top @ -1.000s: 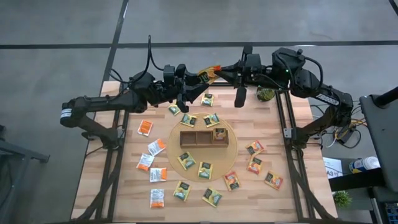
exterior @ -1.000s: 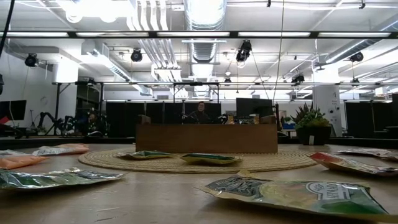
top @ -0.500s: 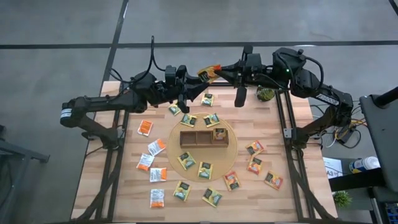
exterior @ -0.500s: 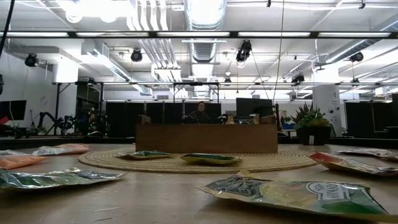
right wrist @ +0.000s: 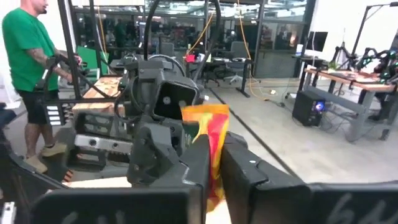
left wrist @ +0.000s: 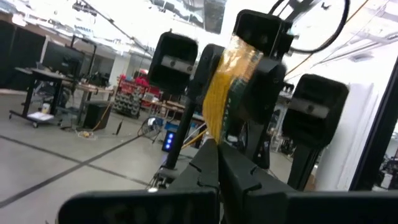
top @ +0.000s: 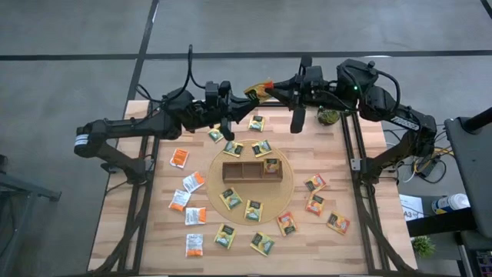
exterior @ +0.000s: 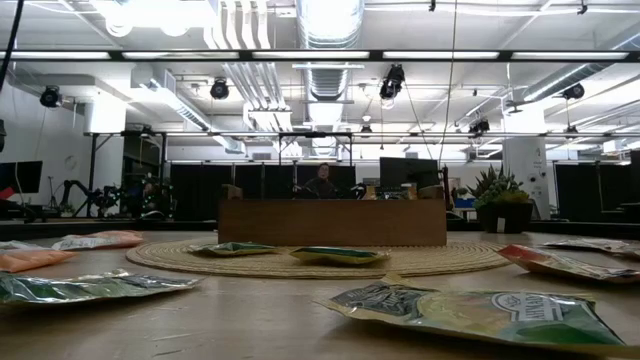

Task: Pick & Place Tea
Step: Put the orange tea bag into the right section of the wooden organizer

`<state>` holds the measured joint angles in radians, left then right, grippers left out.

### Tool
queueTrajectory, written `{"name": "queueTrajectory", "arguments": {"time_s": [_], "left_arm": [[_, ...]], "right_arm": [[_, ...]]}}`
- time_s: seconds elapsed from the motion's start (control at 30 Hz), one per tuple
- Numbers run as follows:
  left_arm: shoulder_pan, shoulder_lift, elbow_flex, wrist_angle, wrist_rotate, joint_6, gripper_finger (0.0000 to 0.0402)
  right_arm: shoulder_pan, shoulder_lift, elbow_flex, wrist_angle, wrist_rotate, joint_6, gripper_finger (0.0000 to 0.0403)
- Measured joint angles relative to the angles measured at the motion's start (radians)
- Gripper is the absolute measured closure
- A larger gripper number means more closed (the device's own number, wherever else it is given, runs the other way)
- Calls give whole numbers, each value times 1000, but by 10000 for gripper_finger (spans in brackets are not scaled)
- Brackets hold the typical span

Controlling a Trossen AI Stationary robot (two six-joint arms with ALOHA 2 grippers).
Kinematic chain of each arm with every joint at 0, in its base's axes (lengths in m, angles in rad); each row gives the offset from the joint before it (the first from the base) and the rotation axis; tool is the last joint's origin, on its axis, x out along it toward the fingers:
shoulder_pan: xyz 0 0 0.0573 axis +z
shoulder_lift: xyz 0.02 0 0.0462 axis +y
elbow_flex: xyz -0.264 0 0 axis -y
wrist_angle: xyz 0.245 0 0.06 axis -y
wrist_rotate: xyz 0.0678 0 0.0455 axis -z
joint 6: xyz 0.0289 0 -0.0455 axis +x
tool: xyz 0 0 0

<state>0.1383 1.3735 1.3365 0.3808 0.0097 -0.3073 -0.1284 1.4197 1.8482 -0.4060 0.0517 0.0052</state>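
One yellow-and-orange tea sachet (top: 259, 90) hangs high over the table's far edge, between my two grippers. My left gripper (top: 247, 96) reaches it from the table's left and my right gripper (top: 270, 88) from the right; both are shut on it. Many more tea sachets (top: 253, 210) lie flat on the table and on the round woven mat (top: 286, 187). The brown wooden tray (top: 250, 170) stands on the mat's middle. In the low view neither gripper shows, only the tray (exterior: 330, 222) and sachets (exterior: 470, 308). My left gripper pinches the sachet's near edge (left wrist: 216, 138) between its two fingers. They come from the table's left, slanting a little upward. The sachet stands on edge beyond the fingertips, clear of the table. My right gripper pinches the sachet's opposite side (right wrist: 214, 152) between its two fingers, level, from the table's right. The sachet sticks out past the fingertips toward the left gripper.
A small potted plant (top: 329, 117) stands at the table's far right corner. A person in a green shirt (right wrist: 25, 56) stands in the room behind the left arm.
My left gripper has shut its fingers on the sachet that my right gripper holds up. Both arms have stayed in place, and the sachet has not moved.
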Motion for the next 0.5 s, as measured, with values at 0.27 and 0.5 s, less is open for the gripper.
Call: {"name": "queueTrajectory", "arguments": {"time_s": [0.27, 0.5], "left_arm": [[5, -3, 0, -63, 13, -3, 401], [34, -10, 3, -214, 64, -76, 401]], "right_arm": [[0, -45, 88, -25, 0, 43, 244], [0, -147, 133, -254, 29, 51, 197]]}}
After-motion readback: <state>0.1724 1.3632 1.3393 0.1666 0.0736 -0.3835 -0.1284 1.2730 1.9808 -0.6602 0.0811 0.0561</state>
